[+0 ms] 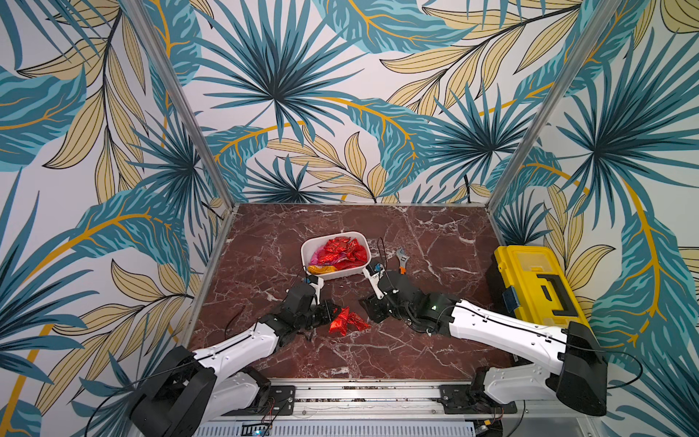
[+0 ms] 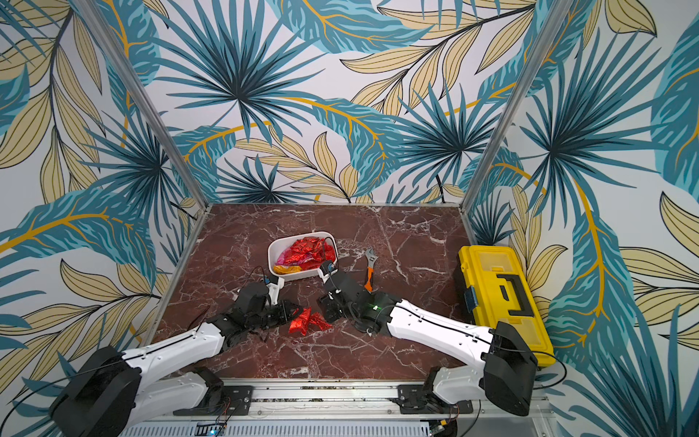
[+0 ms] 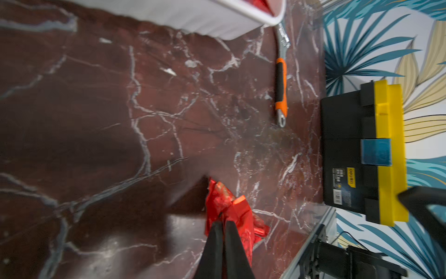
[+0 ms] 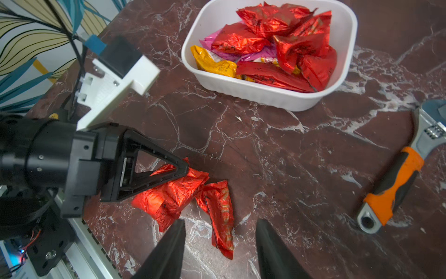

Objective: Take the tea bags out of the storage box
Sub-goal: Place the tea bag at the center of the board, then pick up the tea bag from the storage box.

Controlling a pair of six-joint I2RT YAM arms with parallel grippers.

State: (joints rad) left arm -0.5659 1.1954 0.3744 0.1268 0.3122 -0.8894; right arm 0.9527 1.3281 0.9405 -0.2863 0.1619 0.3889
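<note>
The red marble table (image 1: 435, 234) carries everything. The yellow toolbox (image 1: 529, 280) sits at its edge, well apart from the right pincer (image 4: 220, 221), out past that arm's outer side. The white storage box (image 4: 265, 96) stands farther out than both pincers, nearly midway between them and touched by neither. It holds a heap of tea bags (image 4: 277, 46), mostly red foil, with pink ones underneath and an orange-yellow one against the wall nearest the pincers.

The orange-handled wrench (image 4: 395, 183) lies flat on the marble beyond the right pincer's wrist, just beside the storage box and apart from it.

Two red tea bags lie on the table in the gap between the two pincers. The crumpled red tea bag (image 4: 173, 198) lies under the tips of the left pincer (image 4: 184, 170). The flatter red tea bag (image 4: 219, 212) lies just beside it, directly in front of the right pincer.

The left pincer is clenched, its fingertips (image 3: 217, 224) pressed nearly together at the edge of the crumpled red tea bag. Whether foil is pinched between them I cannot tell. The right pincer is released, with its jaws spread and nothing between them.
</note>
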